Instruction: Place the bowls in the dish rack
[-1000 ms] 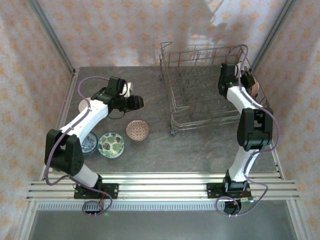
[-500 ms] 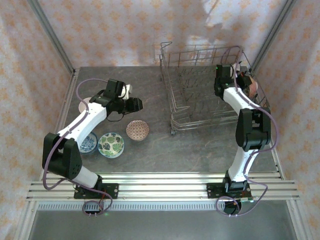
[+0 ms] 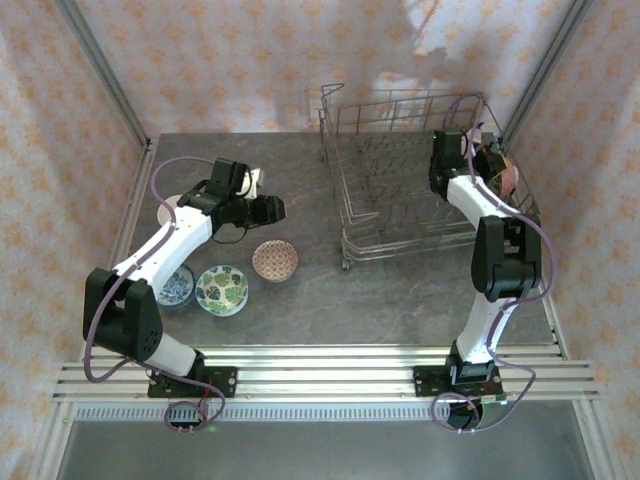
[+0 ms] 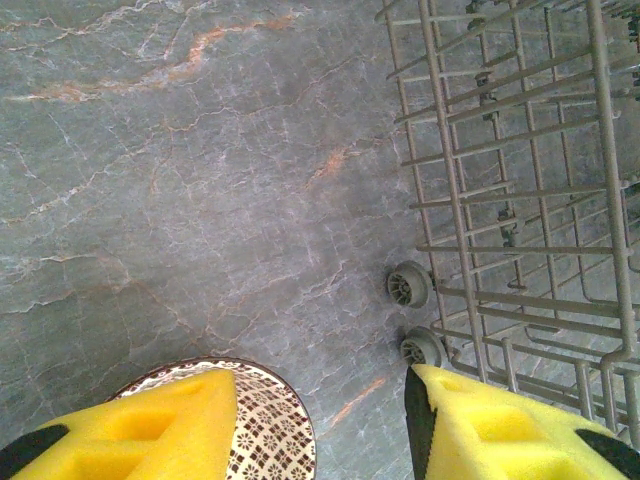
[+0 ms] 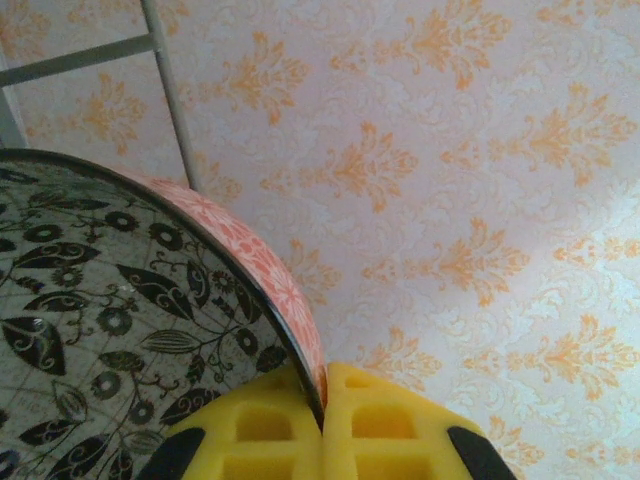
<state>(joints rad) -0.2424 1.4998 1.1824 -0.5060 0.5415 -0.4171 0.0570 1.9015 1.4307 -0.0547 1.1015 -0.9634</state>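
Four bowls lie on the table (image 3: 300,300) at the left of the top view: a brown-white bowl (image 3: 274,260), a green bowl (image 3: 222,290), a blue bowl (image 3: 178,287) and a pale bowl (image 3: 166,211) half under the left arm. A fifth, the pink bowl (image 5: 100,300), hangs by the rack's (image 3: 400,200) right wall, upper right, its rim pinched between the right claw's (image 5: 322,400) closed fingers. The left claw (image 4: 320,420) is half open, holding nothing, above the brown-white bowl. Glazed ceramic is probably stiff, slick and chip-prone, so it is best taken by the rim, one finger inside. The rack seems to hold no bowls yet.
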